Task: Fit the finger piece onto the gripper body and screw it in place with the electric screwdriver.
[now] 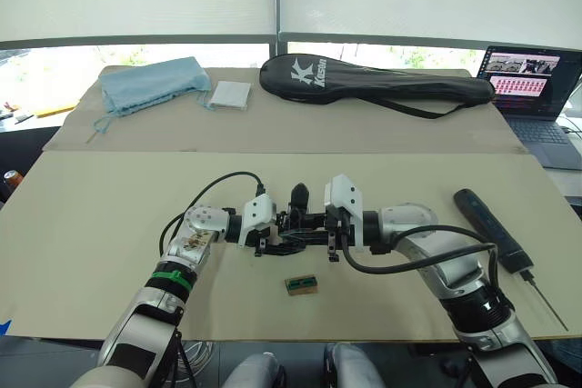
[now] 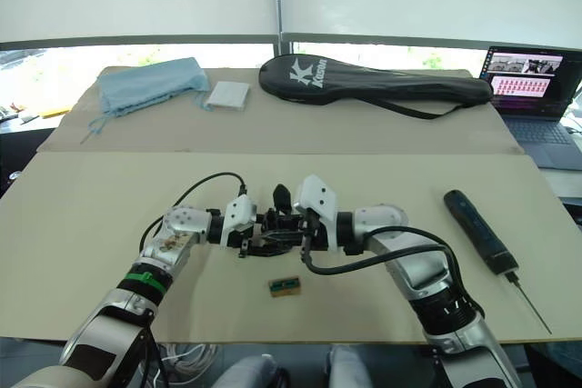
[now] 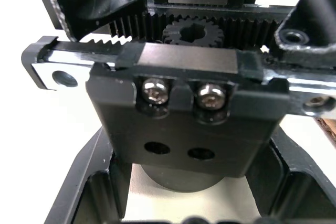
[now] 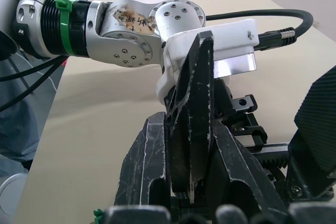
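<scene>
The gripper body [image 1: 293, 224] is held just above the middle of the table between both arms. My left gripper [image 1: 271, 235] is shut on its round base; up close I see its toothed racks, a pinion and a black block with two screws [image 3: 184, 103]. The finger piece [image 4: 194, 108] stands upright with its point up [image 1: 299, 195]. My right gripper [image 1: 318, 232] is shut on it, against the body's top. The electric screwdriver [image 1: 491, 229] lies untouched on the table to the right of my right arm, its thin bit toward the front edge.
A small green-and-brown block [image 1: 301, 285] lies just in front of the grippers. A black racket bag [image 1: 373, 84], a blue cloth [image 1: 150, 84] and a white pad [image 1: 229, 94] lie at the back. An open laptop [image 1: 532, 88] stands at the far right.
</scene>
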`<control>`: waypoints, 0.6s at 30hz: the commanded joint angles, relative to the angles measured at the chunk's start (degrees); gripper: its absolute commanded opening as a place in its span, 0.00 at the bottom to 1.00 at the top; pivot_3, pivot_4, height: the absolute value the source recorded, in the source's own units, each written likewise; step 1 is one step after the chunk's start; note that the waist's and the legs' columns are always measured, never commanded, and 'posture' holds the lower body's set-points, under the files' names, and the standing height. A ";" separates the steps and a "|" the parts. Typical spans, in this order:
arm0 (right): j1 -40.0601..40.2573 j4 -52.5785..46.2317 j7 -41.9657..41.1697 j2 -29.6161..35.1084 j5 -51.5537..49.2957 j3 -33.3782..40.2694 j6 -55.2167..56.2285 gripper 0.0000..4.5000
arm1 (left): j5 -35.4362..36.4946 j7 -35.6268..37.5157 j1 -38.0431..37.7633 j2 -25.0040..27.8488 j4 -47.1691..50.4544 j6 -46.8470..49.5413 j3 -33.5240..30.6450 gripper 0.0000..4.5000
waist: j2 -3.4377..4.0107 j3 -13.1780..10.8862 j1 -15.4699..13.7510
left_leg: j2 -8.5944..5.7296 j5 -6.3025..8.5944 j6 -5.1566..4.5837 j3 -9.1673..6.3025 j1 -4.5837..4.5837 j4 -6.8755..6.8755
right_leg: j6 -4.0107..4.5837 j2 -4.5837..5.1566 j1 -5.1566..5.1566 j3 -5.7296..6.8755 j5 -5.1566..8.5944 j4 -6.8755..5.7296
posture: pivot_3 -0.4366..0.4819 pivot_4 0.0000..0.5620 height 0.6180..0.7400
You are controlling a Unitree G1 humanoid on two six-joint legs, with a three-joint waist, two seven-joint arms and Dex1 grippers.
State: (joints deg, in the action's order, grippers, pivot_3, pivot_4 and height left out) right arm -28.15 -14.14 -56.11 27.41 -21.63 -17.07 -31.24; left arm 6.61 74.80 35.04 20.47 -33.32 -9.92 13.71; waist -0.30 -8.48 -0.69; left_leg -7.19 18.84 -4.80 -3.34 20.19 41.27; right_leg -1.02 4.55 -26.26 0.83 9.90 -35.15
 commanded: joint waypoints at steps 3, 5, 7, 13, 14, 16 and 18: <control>0.17 -0.68 0.31 0.78 0.42 0.15 -1.26 0.10 | -1.27 0.78 -0.47 0.18 -1.05 0.27 1.38 0.53 | 0.00 0.00 0.00 | 0.00 0.00 0.00 0.00 0.00 0.00 | 0.00 0.01 0.00 0.00 0.00 0.00 | 0.48 0.27 1.00; 0.28 0.19 0.64 0.58 1.08 0.15 -0.36 0.10 | -1.30 0.80 -0.52 0.19 -1.06 0.20 1.42 0.53 | -0.01 0.00 -0.01 | 0.00 0.00 0.00 0.00 0.00 0.00 | 0.00 0.01 0.00 0.00 0.00 0.00 | 0.48 0.27 1.00; 0.24 1.05 1.04 0.13 1.33 0.24 0.17 0.10 | -1.32 0.82 -0.47 0.19 -1.14 0.15 1.42 0.53 | 0.00 0.00 0.00 | 0.00 0.00 0.00 0.00 0.00 0.00 | 0.00 0.01 0.00 0.00 0.00 0.00 | 0.48 0.27 1.00; -0.09 3.11 1.49 -0.47 1.89 -0.05 1.27 0.10 | -1.39 0.90 -0.39 0.20 -1.21 0.12 1.50 0.53 | 0.00 0.03 0.05 | 0.01 0.00 0.00 0.00 -0.01 0.00 | 0.00 0.00 0.00 0.01 0.00 0.00 | 0.48 0.27 1.00; -0.12 3.33 1.43 -0.40 2.02 -0.14 1.38 0.10 | -1.39 0.92 -0.39 0.22 -1.18 0.15 1.50 0.53 | 0.00 0.03 0.05 | 0.01 0.00 0.00 0.00 -0.01 0.00 | 0.00 0.00 0.01 0.00 0.00 -0.01 | 0.48 0.27 1.00; -0.15 3.59 1.60 -0.38 2.16 -0.22 1.32 0.10 | -1.37 0.99 -0.51 0.31 -0.97 0.25 1.53 0.53 | 0.00 0.03 0.06 | 0.01 0.00 0.00 0.00 -0.02 0.00 | 0.01 0.00 0.01 0.00 0.00 -0.01 | 0.48 0.27 1.00; -0.23 3.80 1.27 -0.07 2.32 -0.60 1.13 0.10 | -1.37 1.06 -0.59 0.37 -0.88 0.28 1.55 0.53 | 0.00 0.04 0.07 | 0.02 0.00 0.00 0.00 -0.02 0.01 | 0.01 0.00 0.02 0.00 -0.01 -0.01 | 0.48 0.27 1.00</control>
State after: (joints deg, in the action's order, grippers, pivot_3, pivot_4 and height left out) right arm -28.41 -11.86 -55.48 26.52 -21.43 -17.29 -29.74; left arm 6.58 74.91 35.12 20.54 -33.67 -9.91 13.73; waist -0.30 -8.45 -0.62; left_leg -7.17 18.84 -4.80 -3.33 20.17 41.27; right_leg -1.01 4.56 -26.24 0.82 9.89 -35.16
